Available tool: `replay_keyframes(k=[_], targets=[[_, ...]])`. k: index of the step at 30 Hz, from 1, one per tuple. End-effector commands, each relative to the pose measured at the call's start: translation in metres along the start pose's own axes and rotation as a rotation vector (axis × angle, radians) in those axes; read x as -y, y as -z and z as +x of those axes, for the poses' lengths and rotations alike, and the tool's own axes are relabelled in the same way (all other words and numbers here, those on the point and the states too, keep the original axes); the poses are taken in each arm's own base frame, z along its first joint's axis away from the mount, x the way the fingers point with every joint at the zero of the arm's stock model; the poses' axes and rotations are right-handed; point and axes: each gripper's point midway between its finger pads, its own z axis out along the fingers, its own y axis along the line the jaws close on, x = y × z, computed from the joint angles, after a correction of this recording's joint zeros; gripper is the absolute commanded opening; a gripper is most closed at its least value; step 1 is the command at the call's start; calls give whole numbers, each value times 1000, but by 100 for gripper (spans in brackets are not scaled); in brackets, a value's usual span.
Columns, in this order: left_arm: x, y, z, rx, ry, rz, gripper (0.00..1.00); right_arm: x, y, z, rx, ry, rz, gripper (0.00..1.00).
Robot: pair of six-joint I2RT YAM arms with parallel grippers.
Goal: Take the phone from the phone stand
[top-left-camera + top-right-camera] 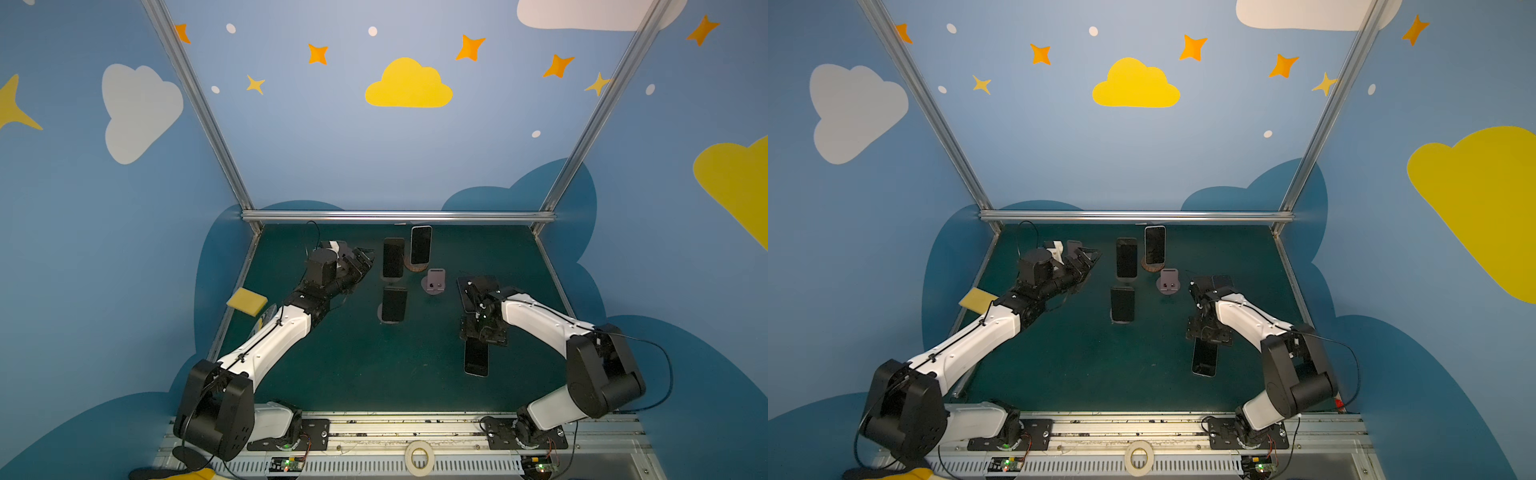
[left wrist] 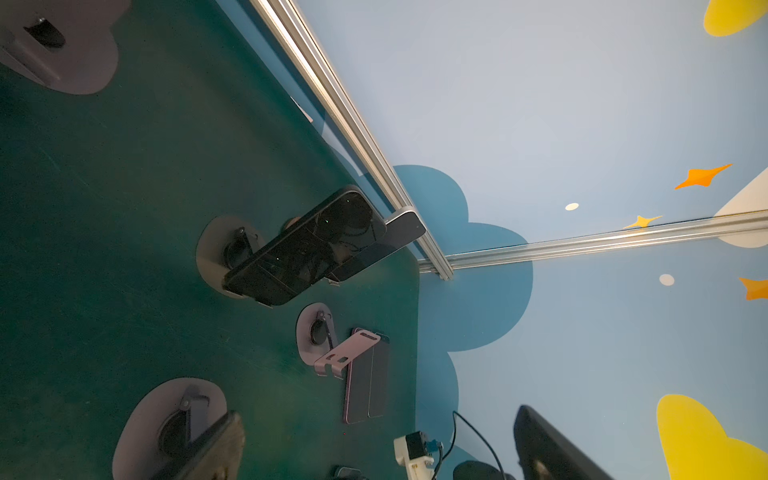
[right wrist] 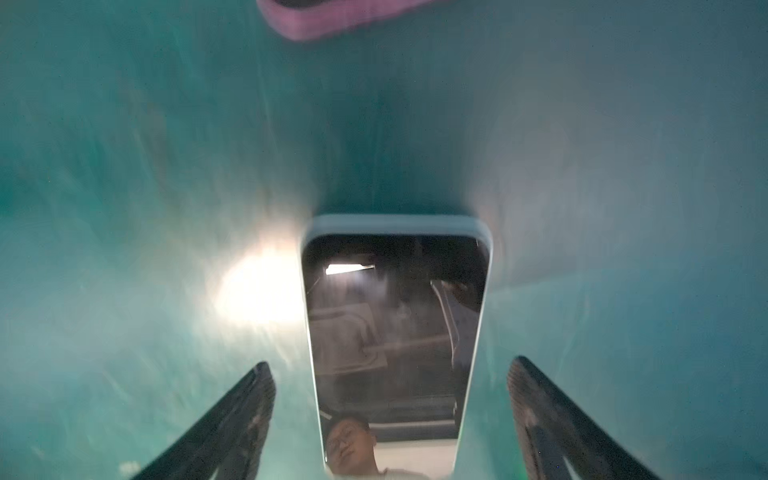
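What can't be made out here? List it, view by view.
- Top views: flat phone, far end hidden under the right end effector.
- Top views: dark slab behind the right arm, mostly covered.
- Right wrist: purple object, blurred and cut off by the edge.
- Left wrist: left end effector mostly out of frame.

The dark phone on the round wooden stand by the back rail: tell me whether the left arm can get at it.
Probably not directly. The left gripper is open, but another upright dark phone stands between it and the dark phone on the round wooden stand, so it would need to come over the top.
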Motion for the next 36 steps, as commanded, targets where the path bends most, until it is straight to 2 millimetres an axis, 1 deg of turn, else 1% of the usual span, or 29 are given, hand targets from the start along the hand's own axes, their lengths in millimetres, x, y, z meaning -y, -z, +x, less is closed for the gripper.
replay_keyframes(k=[1, 2, 5, 7, 10, 16, 18, 21, 24, 28, 30, 32, 36], targets=[[24, 7, -4, 10, -20, 62, 100, 13, -2, 36, -86, -39, 61, 89], [24, 8, -4, 12, -20, 62, 100, 13, -2, 41, -87, -33, 55, 89], [26, 8, -2, 8, -23, 69, 100, 2, -7, 51, -104, -30, -20, 89], [27, 8, -1, 7, -31, 69, 100, -1, -12, 55, -117, -24, -25, 89], [25, 6, 2, 0, -38, 61, 100, -6, -19, 58, -127, -6, -37, 89], [24, 4, 4, -5, -49, 53, 100, -12, -25, 54, -115, -7, -49, 89], [24, 4, 5, -6, -52, 52, 100, -8, -27, 53, -119, -17, -17, 86], [23, 4, 5, -4, -55, 46, 100, 6, -25, 49, -101, -32, 63, 73], [24, 4, 5, -7, -53, 49, 100, 7, -21, 44, -91, -32, 50, 67], [24, 5, 5, -4, -56, 49, 100, 10, -27, 45, -140, -34, 52, 60], [24, 4, 5, -5, -57, 48, 100, 12, -27, 43, -144, -42, 59, 60], [23, 4, 5, -4, -56, 47, 100, 12, -28, 40, -153, -55, 34, 65], [24, 6, 5, 2, -51, 54, 100, 7, -31, 33, -179, -60, -29, 65]])
